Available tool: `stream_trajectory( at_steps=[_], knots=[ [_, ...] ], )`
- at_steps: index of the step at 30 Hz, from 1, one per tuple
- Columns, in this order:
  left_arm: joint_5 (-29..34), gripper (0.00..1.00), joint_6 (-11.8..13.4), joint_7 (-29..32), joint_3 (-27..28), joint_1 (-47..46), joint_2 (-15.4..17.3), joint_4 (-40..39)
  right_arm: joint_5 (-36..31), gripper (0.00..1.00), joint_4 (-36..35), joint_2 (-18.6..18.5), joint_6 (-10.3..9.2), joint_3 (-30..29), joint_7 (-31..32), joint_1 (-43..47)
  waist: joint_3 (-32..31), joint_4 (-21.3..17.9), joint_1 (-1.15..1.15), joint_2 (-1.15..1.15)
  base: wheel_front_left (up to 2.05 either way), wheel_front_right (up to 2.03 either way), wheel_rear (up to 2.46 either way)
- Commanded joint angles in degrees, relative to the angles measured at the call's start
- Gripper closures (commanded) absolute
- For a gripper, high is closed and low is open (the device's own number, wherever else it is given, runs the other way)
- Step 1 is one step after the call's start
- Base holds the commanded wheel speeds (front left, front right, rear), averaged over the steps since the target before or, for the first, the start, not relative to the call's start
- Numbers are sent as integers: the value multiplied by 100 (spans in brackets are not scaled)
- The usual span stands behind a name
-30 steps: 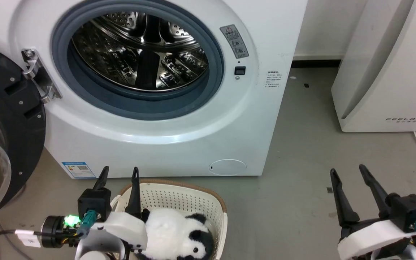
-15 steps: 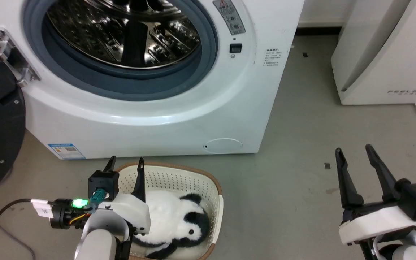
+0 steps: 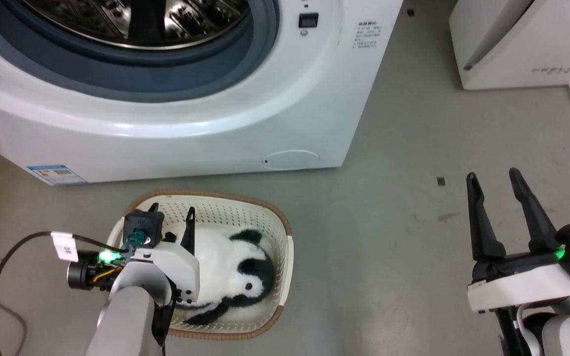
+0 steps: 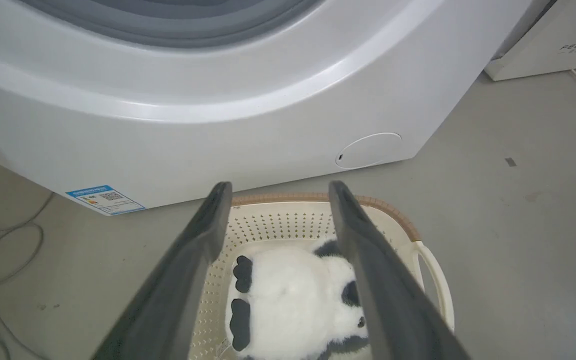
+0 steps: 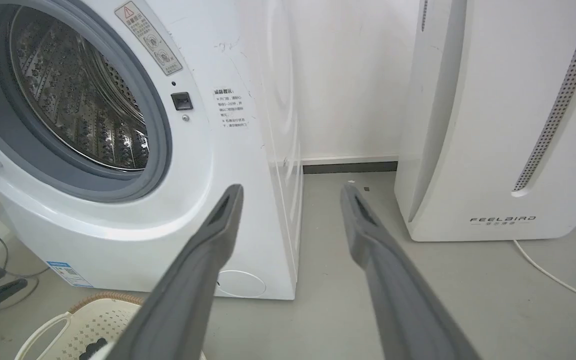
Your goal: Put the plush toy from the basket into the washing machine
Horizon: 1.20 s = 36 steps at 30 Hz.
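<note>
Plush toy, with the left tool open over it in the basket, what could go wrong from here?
1. The left tool has one finger lined up with the basket wall; going down, it might catch the rim.
2. The toy is fluffy, so a pinch may grab only fur and slip.
3. The basket sits close to the washer front; a lift might bump the toy against it.

The basket (image 3: 245,199) is open on top, my left tool (image 3: 172,207) spread-fingered right over it. The washing machine (image 3: 215,133) front walls off the far side; I've got open floor (image 3: 389,247) along its right.
</note>
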Motion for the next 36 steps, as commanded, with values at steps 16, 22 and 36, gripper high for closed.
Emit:
stream_trajectory(
  at_steps=[16, 22, 36],
  knots=[
    [-114, 0, -120, 659, -202, -973, 357, 1072, 375, 0, -267, -3, -3, 66, -233, -534, 1240, -282, -1, 0, 0, 0, 0],
    [-157, 0, -210, 931, -295, -1367, 478, 1429, 455, 0, -355, -3, -3, 99, -305, -672, 1674, -347, -1, 0, 0, 0, 0],
    [-327, 0, -418, 1523, -518, -2168, 712, 2255, 639, 0, -545, -3, -4, 79, -471, -968, 2584, -489, -1, 0, 0, 0, 0]
  ],
)
